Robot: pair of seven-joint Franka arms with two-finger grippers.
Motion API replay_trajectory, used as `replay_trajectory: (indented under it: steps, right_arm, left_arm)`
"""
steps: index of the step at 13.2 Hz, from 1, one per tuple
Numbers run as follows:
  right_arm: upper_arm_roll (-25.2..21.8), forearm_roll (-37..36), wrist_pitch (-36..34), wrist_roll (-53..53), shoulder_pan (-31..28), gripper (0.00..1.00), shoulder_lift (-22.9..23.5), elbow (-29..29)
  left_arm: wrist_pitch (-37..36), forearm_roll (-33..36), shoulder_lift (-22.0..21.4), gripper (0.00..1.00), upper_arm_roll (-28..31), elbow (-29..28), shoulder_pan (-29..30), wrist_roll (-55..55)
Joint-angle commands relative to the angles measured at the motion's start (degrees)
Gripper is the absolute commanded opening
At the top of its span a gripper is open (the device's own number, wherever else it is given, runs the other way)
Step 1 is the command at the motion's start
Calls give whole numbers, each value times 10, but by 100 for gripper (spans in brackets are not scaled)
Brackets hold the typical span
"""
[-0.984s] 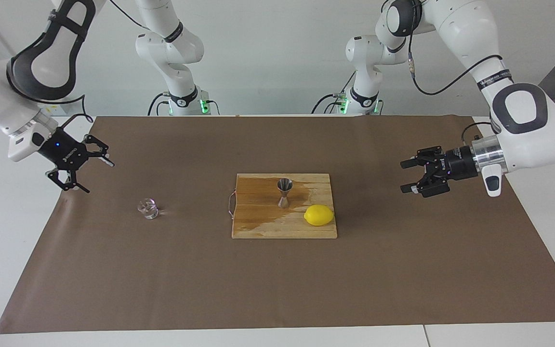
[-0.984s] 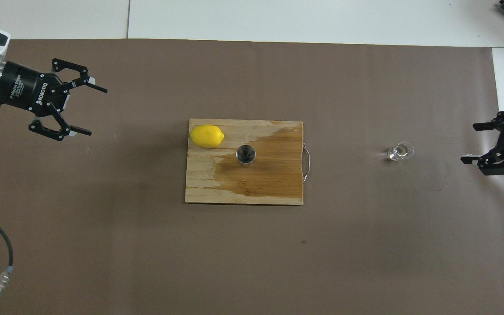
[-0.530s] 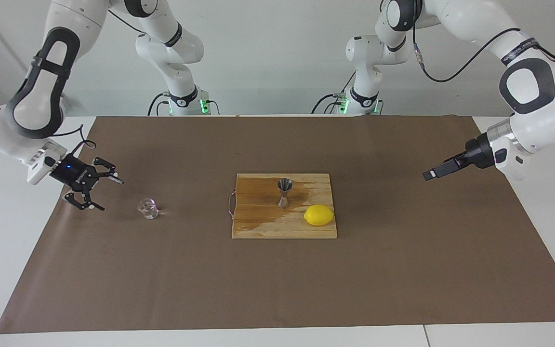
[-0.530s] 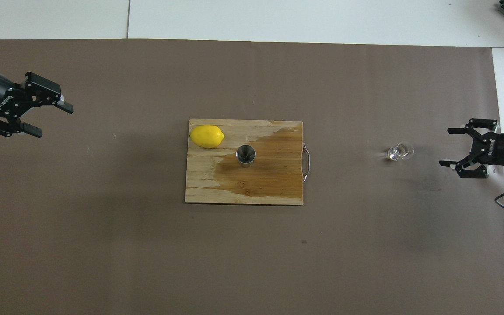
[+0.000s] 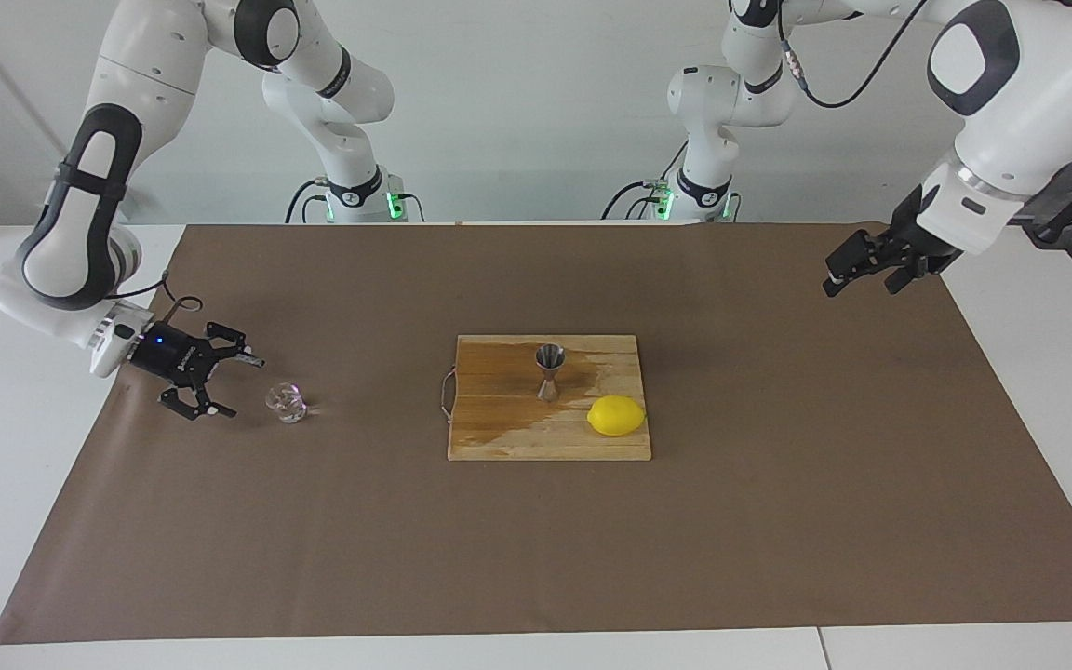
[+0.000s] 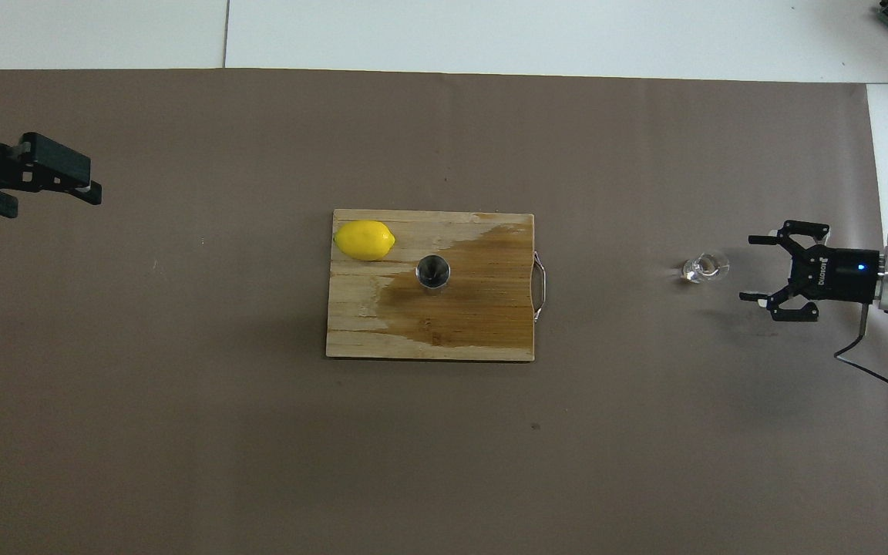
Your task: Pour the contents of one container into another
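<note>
Right gripper (image 5: pixel 236 384), we note, lies low over the brown paper with its fingers spread and nothing between them, just beside the glass cup (image 5: pixel 287 403) at the right arm's end of the table and not touching it. We record the left gripper (image 5: pixel 857 268) raised over the paper at the left arm's end, still moving; its fingers look parted and hold nothing.

We judge the cup light, rigid, smooth-walled and breakable, so likely to slip under a loose hold and to chip under a hard one. It stands upright, mouth up, its axis vertical. In our view the sound hold is across the round wall, about mid-height, leaving the rim clear for tipping. Whether it holds liquid we cannot tell.

We find the steel jigger (image 5: pixel 550 371) upright on the wooden cutting board (image 5: pixel 499 437), well apart from the cup, open cone upward, long axis vertical. Its narrow waist and small foot suggest it would topple at a knock. A lemon (image 5: pixel 616 415) lies beside it on the board.
</note>
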Motion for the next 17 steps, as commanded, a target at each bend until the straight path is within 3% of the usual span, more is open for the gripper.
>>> replay_trajectory:
  steps: [1, 7, 9, 12, 17]
  right_arm:
    - [-2, 26, -17, -11, -2, 100, 28, 29]
    - [-1, 27, -20, -9, 9, 100, 29, 14]
    - [2, 27, -19, -8, 16, 100, 28, 4]
    - [5, 27, -23, -6, 18, 100, 26, -1]
    - [13, 34, -20, 9, 23, 100, 26, 0]
  left_arm:
    - [13, 12, -19, 100, 6, -13, 1, 9]
    - [-46, 39, -75, 100, -3, -69, 23, 47]
    - [-72, 41, -74, 100, -63, -69, 80, 47]
    - [-72, 44, -75, 100, -98, -73, 103, 43]
    - [-27, 59, -108, 100, -105, -156, 95, 41]
